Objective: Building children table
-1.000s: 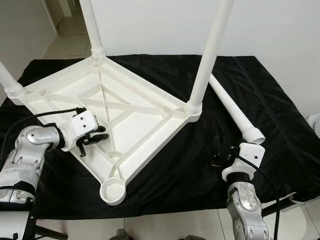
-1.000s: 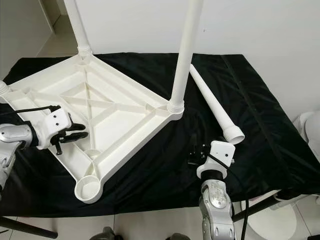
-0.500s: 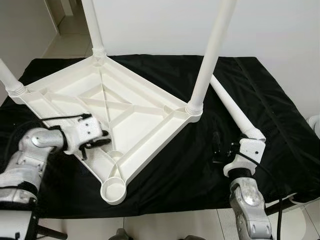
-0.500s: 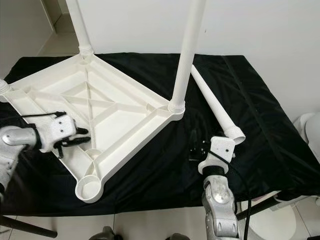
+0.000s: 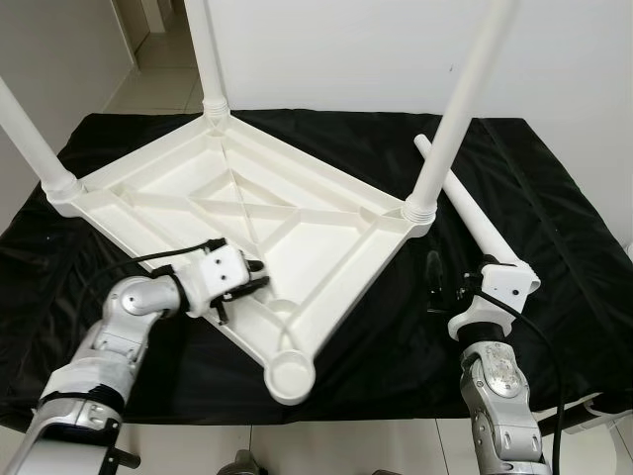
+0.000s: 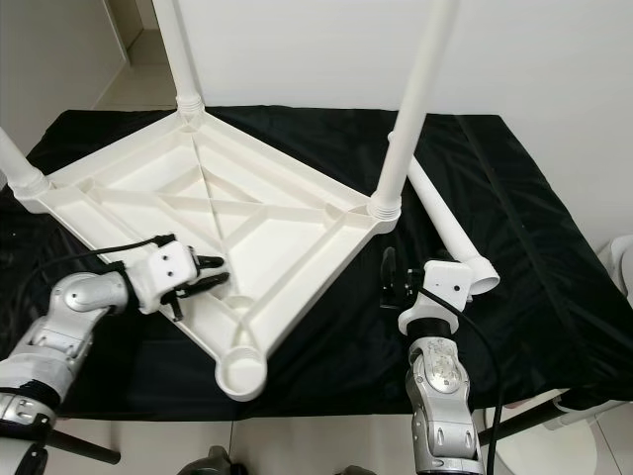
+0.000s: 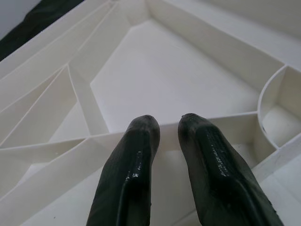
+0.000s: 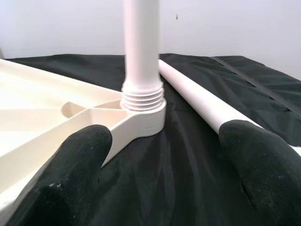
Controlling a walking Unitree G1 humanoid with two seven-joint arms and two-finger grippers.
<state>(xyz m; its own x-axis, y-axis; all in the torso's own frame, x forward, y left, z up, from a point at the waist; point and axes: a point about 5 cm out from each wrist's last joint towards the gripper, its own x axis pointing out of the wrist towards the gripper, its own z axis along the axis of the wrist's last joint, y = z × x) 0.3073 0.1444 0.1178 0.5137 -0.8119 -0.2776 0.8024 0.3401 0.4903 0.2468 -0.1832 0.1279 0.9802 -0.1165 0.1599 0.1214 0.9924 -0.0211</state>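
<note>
The white children's table top (image 5: 297, 213) lies upside down on a black cloth. Three white legs stand screwed into its corners, the nearest to me on the right (image 5: 460, 109). The near corner socket (image 5: 290, 371) is empty. A loose white leg (image 5: 470, 213) lies on the cloth to the right. My left gripper (image 5: 247, 282) hovers over the ribbed underside near the front-left rim, its fingers (image 7: 136, 155) partly open and holding nothing. My right gripper (image 5: 435, 287) stands open above the cloth, between the right corner leg (image 8: 141, 47) and the loose leg (image 8: 197, 99).
The black cloth (image 5: 554, 228) covers the whole work surface, and its front edge runs just before my arms. A white wall rises behind. A white rounded object (image 6: 621, 257) sits at the far right, and a dark stand bar (image 6: 534, 411) lies below it.
The camera has moved, so the whole scene sits further right. My right gripper has risen slightly toward the corner leg. The left gripper is moving over the rim.
</note>
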